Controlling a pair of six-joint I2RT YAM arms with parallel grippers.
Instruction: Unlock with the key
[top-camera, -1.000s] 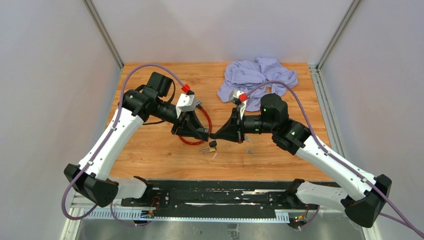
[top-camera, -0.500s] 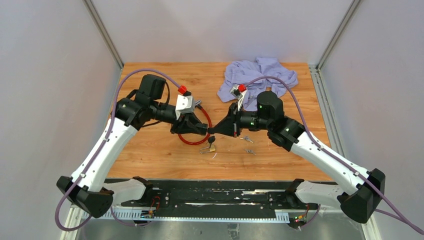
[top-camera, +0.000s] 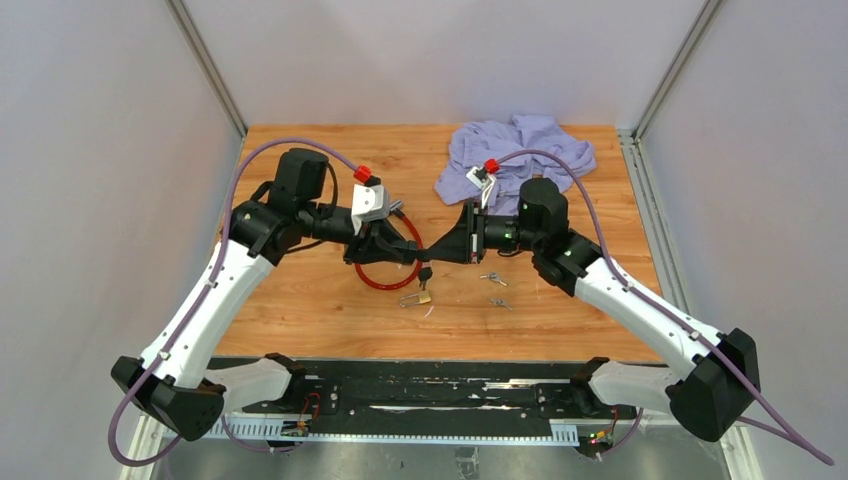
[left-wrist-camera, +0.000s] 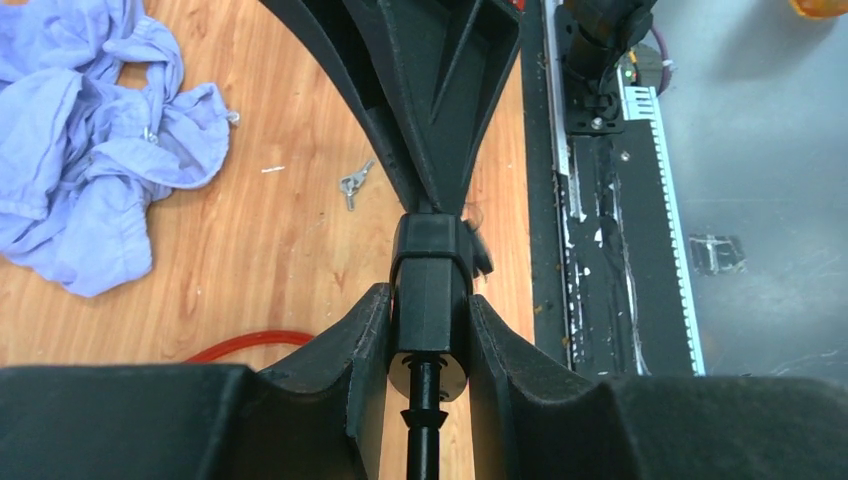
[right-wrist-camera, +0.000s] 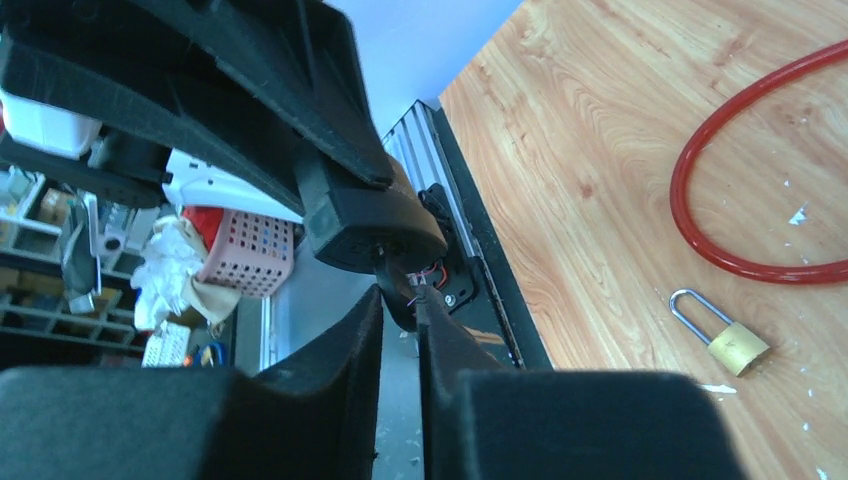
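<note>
Wooden table (top-camera: 300, 310), pale walls (top-camera: 100, 150), perhaps shelving (right-wrist-camera: 40, 250) behind

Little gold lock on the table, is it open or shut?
Looks shut. The lock lies flat on the table, both ends of its silver loop going into the gold body.

Wooden table (top-camera: 300, 310) carries cloth (top-camera: 520, 145); brass padlock (top-camera: 418, 298); loose keys (top-camera: 493, 279).

The top camera overlooks the whole table (top-camera: 300, 310) from its near edge. Wrist cameras face each other closely, only the right one showing the lock (left-wrist-camera: 430, 280).
</note>
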